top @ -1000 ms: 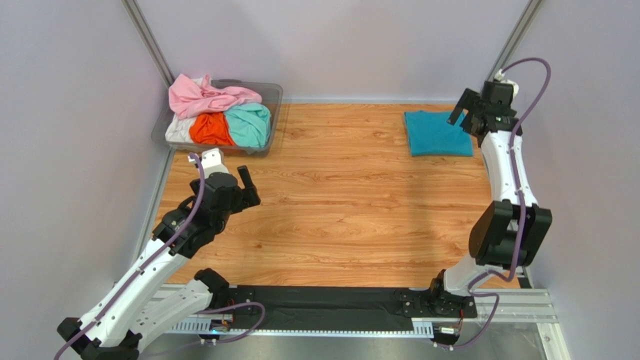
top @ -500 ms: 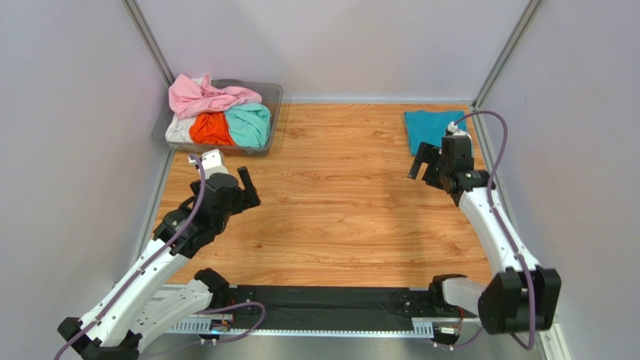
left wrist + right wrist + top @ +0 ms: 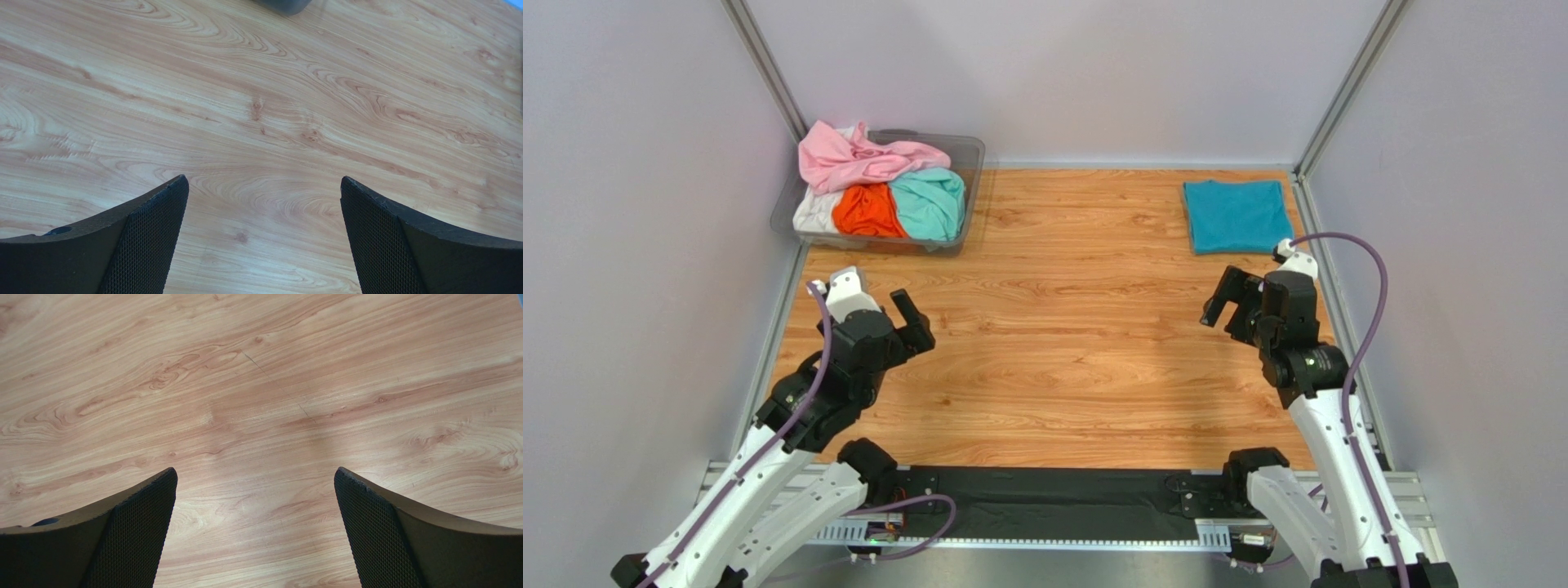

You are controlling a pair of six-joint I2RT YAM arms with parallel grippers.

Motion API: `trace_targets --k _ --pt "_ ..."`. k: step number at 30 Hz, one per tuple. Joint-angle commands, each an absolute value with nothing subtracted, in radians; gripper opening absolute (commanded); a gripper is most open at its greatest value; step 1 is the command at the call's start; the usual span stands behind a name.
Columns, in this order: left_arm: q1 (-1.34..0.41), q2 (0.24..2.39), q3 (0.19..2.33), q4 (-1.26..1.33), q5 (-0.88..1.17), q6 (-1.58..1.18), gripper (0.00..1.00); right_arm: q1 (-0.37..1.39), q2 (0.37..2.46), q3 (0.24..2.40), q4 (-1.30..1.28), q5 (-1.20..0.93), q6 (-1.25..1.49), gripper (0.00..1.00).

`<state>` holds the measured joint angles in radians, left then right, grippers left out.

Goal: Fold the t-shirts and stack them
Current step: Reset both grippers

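A folded teal-blue t-shirt (image 3: 1237, 216) lies flat at the far right of the table. Pink (image 3: 860, 157), orange (image 3: 867, 211), mint green (image 3: 932, 202) and white (image 3: 813, 213) t-shirts are heaped in the clear plastic tub (image 3: 968, 157) at the far left. My left gripper (image 3: 913, 325) is open and empty over bare wood at the left, below the tub; in its wrist view (image 3: 264, 190) only wood lies between the fingers. My right gripper (image 3: 1228, 301) is open and empty at the right, nearer than the teal shirt; its wrist view (image 3: 255, 481) shows only wood.
Grey walls with metal corner posts (image 3: 1339, 86) enclose the wooden table (image 3: 1075, 319). A black strip (image 3: 1051, 502) with the arm bases runs along the near edge. A dark corner of the tub (image 3: 283, 5) shows at the top of the left wrist view.
My right arm has pulled back from the teal shirt toward the near right of the table. My left gripper has drawn back slightly toward the near edge. The shirts have not moved.
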<state>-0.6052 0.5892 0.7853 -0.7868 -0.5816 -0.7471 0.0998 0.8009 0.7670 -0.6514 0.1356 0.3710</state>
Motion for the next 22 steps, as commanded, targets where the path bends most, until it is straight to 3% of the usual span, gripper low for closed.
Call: trace_targets --k 1,22 --pt "-0.604 0.577 0.778 -0.753 -0.581 -0.758 1.0 0.104 0.764 0.773 -0.609 0.152 0.382 1.0" --pt "-0.603 0.595 0.81 -0.778 -0.551 -0.732 1.0 0.104 0.779 0.784 -0.597 0.173 0.393 1.0"
